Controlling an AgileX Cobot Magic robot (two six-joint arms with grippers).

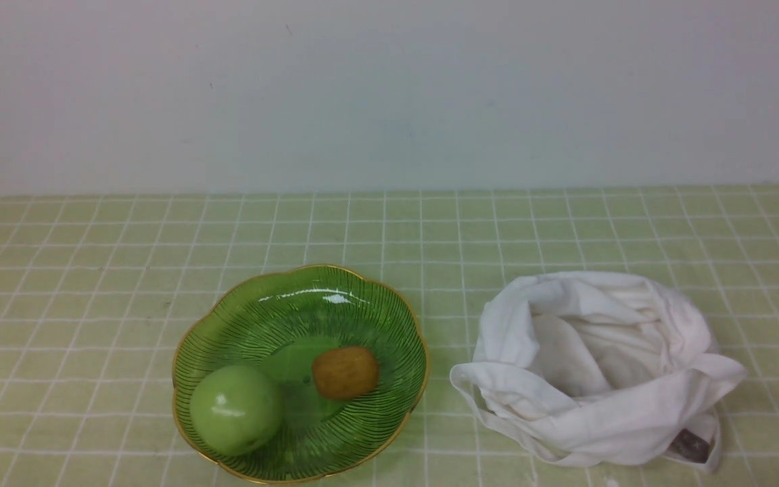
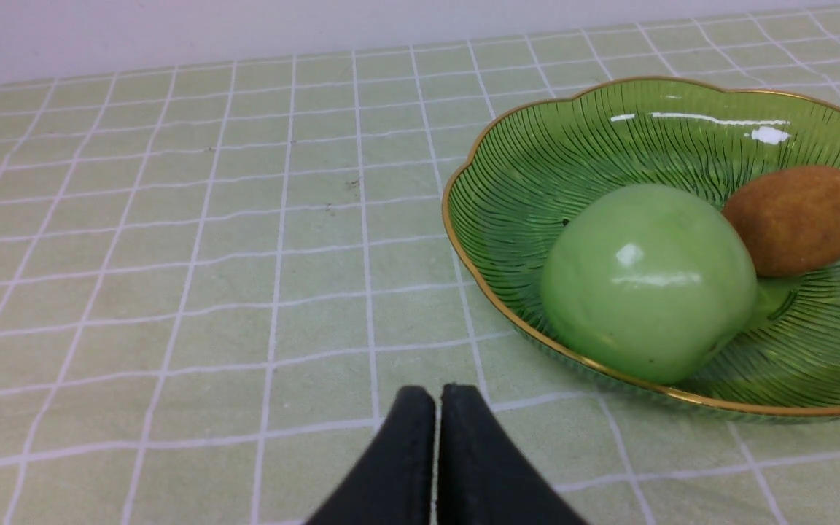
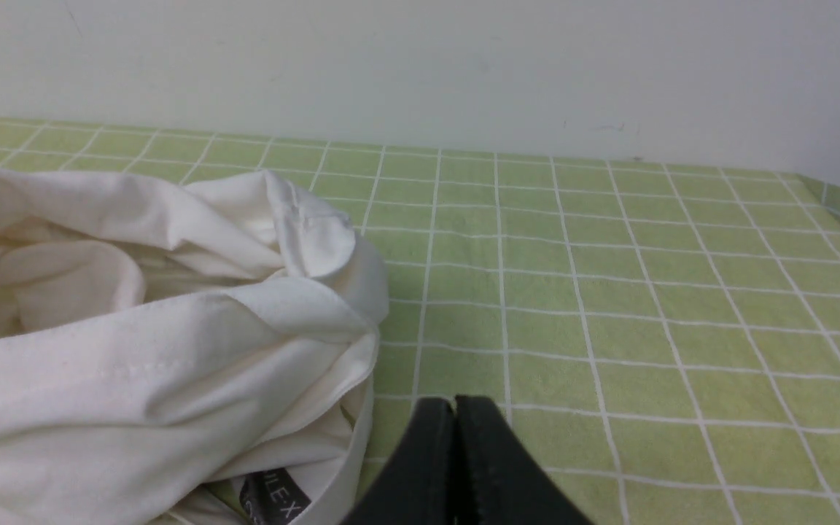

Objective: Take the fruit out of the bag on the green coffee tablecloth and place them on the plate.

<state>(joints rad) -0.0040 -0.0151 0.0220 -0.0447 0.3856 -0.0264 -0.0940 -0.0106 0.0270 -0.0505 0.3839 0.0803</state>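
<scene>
The brownish oval fruit (image 1: 345,372) (image 2: 797,219) lies inside the green glass plate (image 1: 254,304) (image 2: 522,168), beside a glossy green apple (image 1: 235,408) (image 2: 648,281). The white cloth bag (image 1: 599,368) (image 3: 135,350) sits slumped to the plate's right on the green coffee tablecloth (image 1: 92,270), mouth open, only folds showing inside. Neither arm appears in the front view. My left gripper (image 2: 437,391) is shut and empty, low over the cloth near the plate's rim. My right gripper (image 3: 455,402) is shut and empty, beside the bag's tagged corner.
A pale wall runs along the back of the table. The bag's dark tag (image 1: 690,446) (image 3: 274,499) lies at its near right corner. The cloth's edge (image 3: 839,200) drops off at the far right.
</scene>
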